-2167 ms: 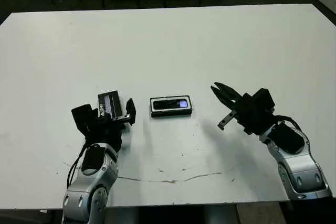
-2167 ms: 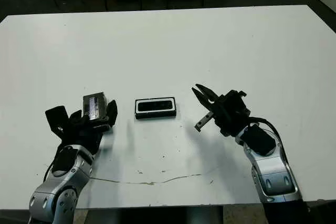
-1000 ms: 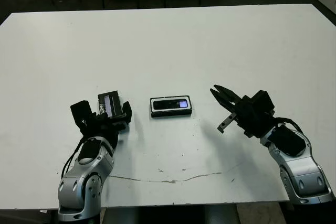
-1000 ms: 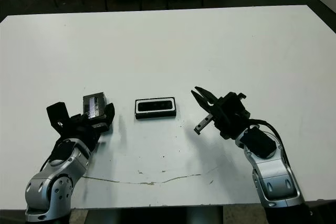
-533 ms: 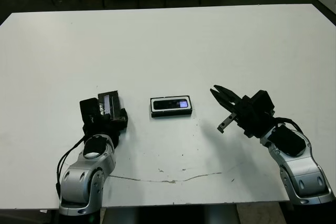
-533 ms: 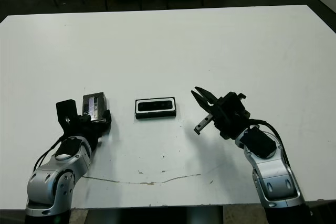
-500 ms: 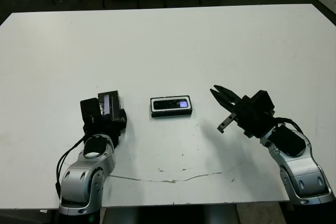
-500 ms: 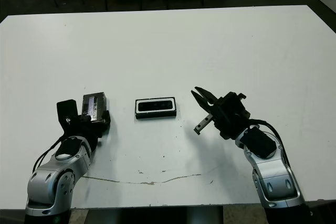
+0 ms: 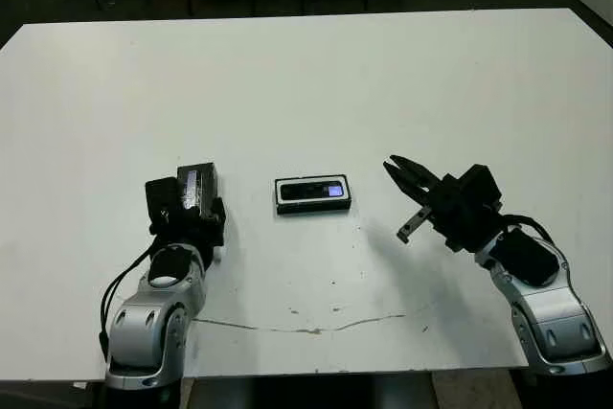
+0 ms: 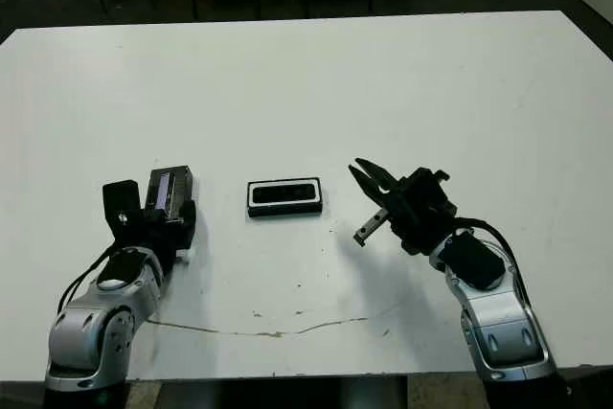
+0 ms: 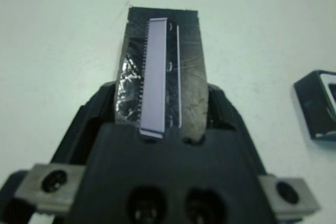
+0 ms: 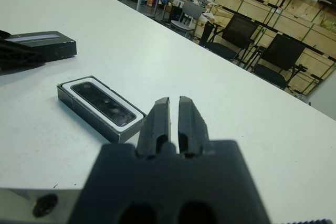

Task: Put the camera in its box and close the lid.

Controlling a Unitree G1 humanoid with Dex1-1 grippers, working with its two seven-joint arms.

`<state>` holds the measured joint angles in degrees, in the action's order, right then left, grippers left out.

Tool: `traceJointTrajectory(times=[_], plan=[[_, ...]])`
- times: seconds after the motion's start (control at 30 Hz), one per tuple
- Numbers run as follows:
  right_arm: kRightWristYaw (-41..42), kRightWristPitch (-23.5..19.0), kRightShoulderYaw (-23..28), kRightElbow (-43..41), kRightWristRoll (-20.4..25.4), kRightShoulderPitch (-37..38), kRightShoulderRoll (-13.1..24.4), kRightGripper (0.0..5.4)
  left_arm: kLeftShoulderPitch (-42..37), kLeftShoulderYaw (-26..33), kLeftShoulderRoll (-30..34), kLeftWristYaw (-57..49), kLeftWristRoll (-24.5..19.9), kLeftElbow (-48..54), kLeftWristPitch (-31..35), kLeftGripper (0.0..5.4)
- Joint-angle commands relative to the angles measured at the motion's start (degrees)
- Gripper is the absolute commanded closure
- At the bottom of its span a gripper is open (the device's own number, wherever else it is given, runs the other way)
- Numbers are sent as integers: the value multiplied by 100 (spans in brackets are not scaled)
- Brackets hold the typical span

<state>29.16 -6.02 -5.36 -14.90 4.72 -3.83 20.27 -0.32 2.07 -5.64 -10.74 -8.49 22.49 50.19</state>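
Observation:
The camera (image 9: pixel 312 191) lies inside the white-lined box (image 9: pixel 280 196) at the table's middle, its small bluish screen facing up. To the left of the box, the black lid (image 9: pixel 197 187) with its pale label panel (image 11: pixel 156 72) sits between the fingers of my left gripper (image 9: pixel 194 215), which is shut on its two long sides. I cannot tell whether the lid rests on the table or hangs just above it. My right gripper (image 9: pixel 400 171) hovers to the right of the box, shut and holding nothing, with its tips pointing toward the box (image 12: pixel 122 131).
The white table (image 9: pixel 316 83) stretches far beyond the box, and a thin dark crack line (image 9: pixel 316 325) runs near its front edge. Chairs and wooden crates (image 12: pixel 262 9) stand beyond the table in the right wrist view.
My left gripper's fingers have closed in on the lid, which has turned from a tilted pose to lie straight along the gripper. The right arm and the box have not moved.

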Motion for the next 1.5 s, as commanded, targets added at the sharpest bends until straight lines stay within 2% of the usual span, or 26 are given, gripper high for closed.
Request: traceJointTrajectory(times=[0.03, 0.17, 0.23, 0.4, 0.47, 0.6, 0.73, 0.9, 1.17, 1.5], plan=[[-37, -23, 14, 67, -56, 108, 55, 540, 369, 55, -30, 191, -84, -85, -153, 261], [-57, 27, 39, 104, -46, 111, 47, 540, 636, -40, 225, 720, -67, 203, -1369, 261], [-48, 148, 53, 217, -29, 87, 42, 540, 624, -17, 425, 1031, -93, 277, -1762, 261], [-31, 183, 134, 442, 197, 31, -63, 540, 203, 233, 1425, 2185, -414, 341, -1988, 261], [-1, 342, 165, 580, 264, 3, -90, 540, -2, 313, 1826, 2618, -512, 245, -2072, 261], [6, 310, 226, 721, 394, -55, -103, 540, -532, 394, 2622, 3813, -810, -435, -2471, 261], [53, 305, 283, 865, 478, -160, -48, 540, -1203, 234, 3277, 5081, -976, -1417, -2895, 261], [86, 233, 337, 988, 484, -274, 22, 540, -2155, -326, 3851, 6486, -853, -2615, -3088, 261], [134, 85, 449, 1164, 610, -354, -9, 540, -3360, -1142, 3829, 7785, -575, -4167, -3086, 261], [28, 74, 562, 1390, 696, -360, -113, 540, -3749, -1173, 3250, 8320, -620, -5512, -3378, 261]])
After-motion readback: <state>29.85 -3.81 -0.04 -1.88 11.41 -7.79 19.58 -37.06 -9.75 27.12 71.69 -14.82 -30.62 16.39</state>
